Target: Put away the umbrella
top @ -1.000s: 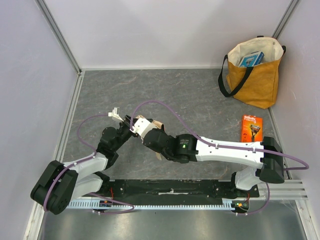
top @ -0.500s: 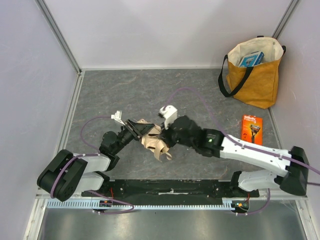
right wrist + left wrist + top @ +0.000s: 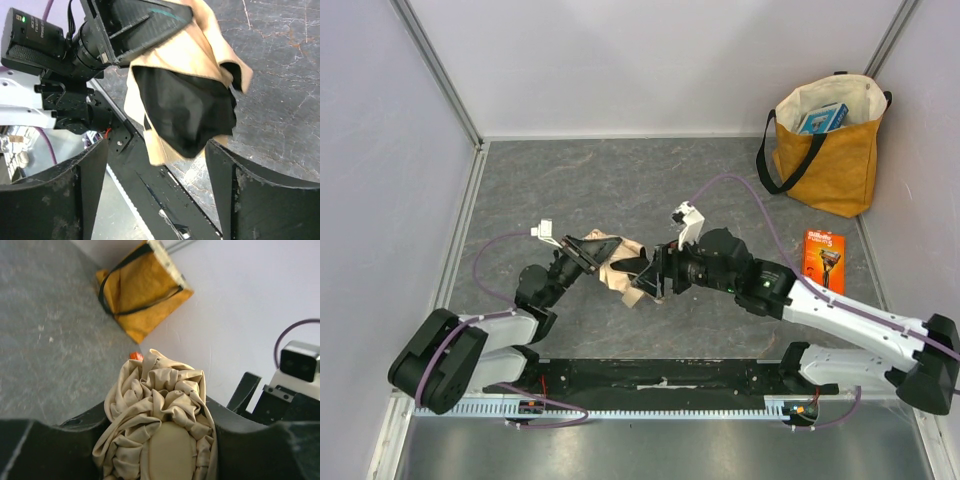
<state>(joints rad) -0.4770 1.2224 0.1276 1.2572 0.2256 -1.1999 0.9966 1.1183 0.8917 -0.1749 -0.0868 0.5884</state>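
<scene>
The umbrella (image 3: 617, 262) is a crumpled bundle of beige fabric held above the grey floor in the middle of the top view. My left gripper (image 3: 586, 254) is shut on its left end; in the left wrist view the bunched fabric (image 3: 159, 415) fills the space between the jaws. My right gripper (image 3: 654, 275) stands open just right of the bundle's lower end. In the right wrist view the umbrella (image 3: 185, 107) hangs with its black lining showing, its loose lower edge between the spread fingers (image 3: 87, 192) without touching them. Shaft and handle are hidden.
A mustard-yellow tote bag (image 3: 828, 150) with black straps stands open at the back right, a blue box (image 3: 820, 118) inside it. An orange razor box (image 3: 823, 257) lies in front of the bag. The black base rail (image 3: 660, 378) runs along the near edge.
My right gripper has opened and drawn back to the right, off the fabric. The left gripper has kept its hold and lifted the bundle slightly.
</scene>
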